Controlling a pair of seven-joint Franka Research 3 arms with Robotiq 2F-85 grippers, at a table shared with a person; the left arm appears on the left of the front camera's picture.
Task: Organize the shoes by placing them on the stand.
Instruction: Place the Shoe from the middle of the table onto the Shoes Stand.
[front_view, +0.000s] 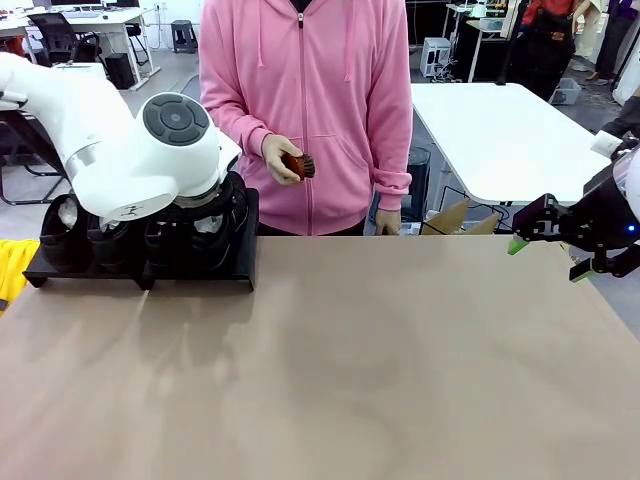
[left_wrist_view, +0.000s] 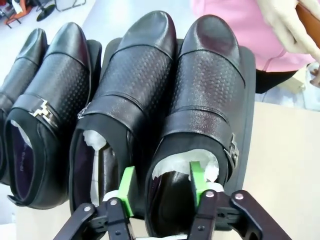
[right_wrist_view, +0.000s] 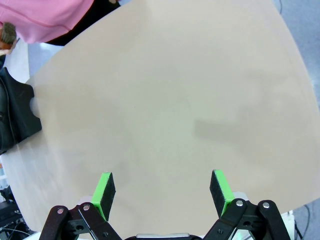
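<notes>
Left end effector (left_wrist_view: 161, 186) sat at the heel end of the rightmost shoe (left_wrist_view: 202, 115) in the left wrist view. One green pad (left_wrist_view: 196, 177) was inside the heel opening against the white paper stuffing (left_wrist_view: 182, 162); the other pad sat outside the shoe's collar, in the gap next to the neighbouring shoe (left_wrist_view: 125, 105). Jaws were part spread around the collar wall; couldn't tell if the pads were actually pressing on it or just clear.

Four shoes lay side by side on the stand (front_view: 140, 268), toes pointing to 12 o'clock in the wrist view. The two at the 9 o'clock side included a buckled shoe (left_wrist_view: 47, 115) and an edge shoe (left_wrist_view: 17, 75) cut off by the frame. The right pair touched along their sides.

In the front view the stand sat at the bench's (front_view: 330, 360) 10 o'clock corner, mostly hidden behind the left arm (front_view: 120, 140).

Right end effector (front_view: 545, 257) hung at 3 o'clock over the bench edge, jaws spread wide, nothing between the pads. Right wrist view showed the same: right end effector's green pads (right_wrist_view: 104, 189) well apart over bare bench top.

Person in a pink hoodie (front_view: 305, 110) stood at 12 o'clock, one hand (front_view: 280, 160) holding a small reddish-brown brush (front_view: 299, 165).
</notes>
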